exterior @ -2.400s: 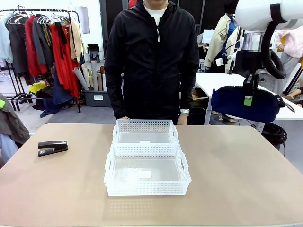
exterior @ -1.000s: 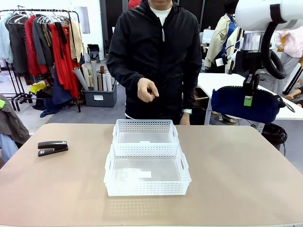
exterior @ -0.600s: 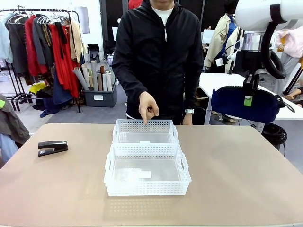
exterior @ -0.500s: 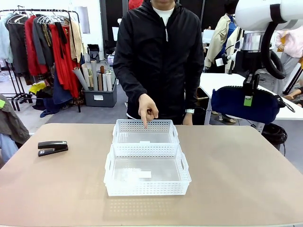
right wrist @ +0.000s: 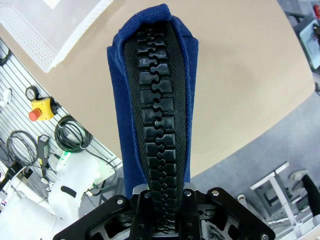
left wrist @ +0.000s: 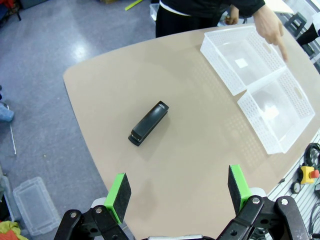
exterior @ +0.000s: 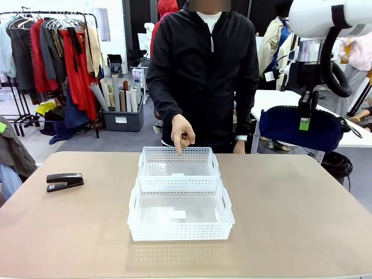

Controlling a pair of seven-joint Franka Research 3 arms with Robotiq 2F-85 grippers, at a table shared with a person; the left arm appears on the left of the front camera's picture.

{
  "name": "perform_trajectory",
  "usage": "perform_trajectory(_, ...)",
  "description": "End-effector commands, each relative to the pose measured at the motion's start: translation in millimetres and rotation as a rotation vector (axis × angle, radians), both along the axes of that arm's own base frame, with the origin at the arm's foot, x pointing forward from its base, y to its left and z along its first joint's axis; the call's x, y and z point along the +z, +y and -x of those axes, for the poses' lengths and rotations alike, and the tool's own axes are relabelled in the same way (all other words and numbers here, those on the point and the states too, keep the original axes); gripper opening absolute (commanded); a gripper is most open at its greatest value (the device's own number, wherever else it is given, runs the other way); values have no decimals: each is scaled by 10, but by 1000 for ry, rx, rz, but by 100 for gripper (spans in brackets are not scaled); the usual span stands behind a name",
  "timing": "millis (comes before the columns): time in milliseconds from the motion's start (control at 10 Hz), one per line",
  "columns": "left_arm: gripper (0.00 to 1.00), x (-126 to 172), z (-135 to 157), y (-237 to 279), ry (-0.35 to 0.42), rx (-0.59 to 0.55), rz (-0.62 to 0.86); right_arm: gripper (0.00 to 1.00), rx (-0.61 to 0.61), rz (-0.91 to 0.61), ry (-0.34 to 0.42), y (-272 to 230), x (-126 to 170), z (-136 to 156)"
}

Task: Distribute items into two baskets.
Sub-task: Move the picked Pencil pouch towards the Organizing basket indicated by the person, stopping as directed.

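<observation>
Right claw (exterior: 304, 118) pinches navy pouch (exterior: 289, 131) hanging beneath.

Right gripper (exterior: 304, 118) raised, clamped; left gripper (left wrist: 177, 189) fingers (left wrist: 118, 192) spread wide.

Tan counter (exterior: 302, 221). Behind it: clothes rack (exterior: 58, 46), red garments hanging; grey bin (exterior: 122, 121) holding rolled tubes. Yellow emergency-stop box (right wrist: 36, 111) near coiled cables (right wrist: 70, 135).

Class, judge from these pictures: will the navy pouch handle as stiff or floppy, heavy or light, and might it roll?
The navy pouch is probably soft: its fabric bulges either side of the right gripper. Likely light, since that narrow pinch holds it. Oblong, so unlikely to roll.
</observation>
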State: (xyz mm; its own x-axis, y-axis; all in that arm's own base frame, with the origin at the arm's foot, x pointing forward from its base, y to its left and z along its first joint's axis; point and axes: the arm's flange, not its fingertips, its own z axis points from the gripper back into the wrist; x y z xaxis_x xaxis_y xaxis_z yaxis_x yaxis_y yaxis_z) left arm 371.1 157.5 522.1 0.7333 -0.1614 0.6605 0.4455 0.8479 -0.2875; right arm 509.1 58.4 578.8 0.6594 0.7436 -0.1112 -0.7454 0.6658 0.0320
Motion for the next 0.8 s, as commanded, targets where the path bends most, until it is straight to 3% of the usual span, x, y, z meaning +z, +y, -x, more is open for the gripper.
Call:
perform_trajectory(0,100,1,-3,7,-14,-13,11,0,-23,7,-7,7,17,9)
perform_trajectory(700,100,1,-3,7,-14,-13,11,0,0,-6,-5,0,11,12)
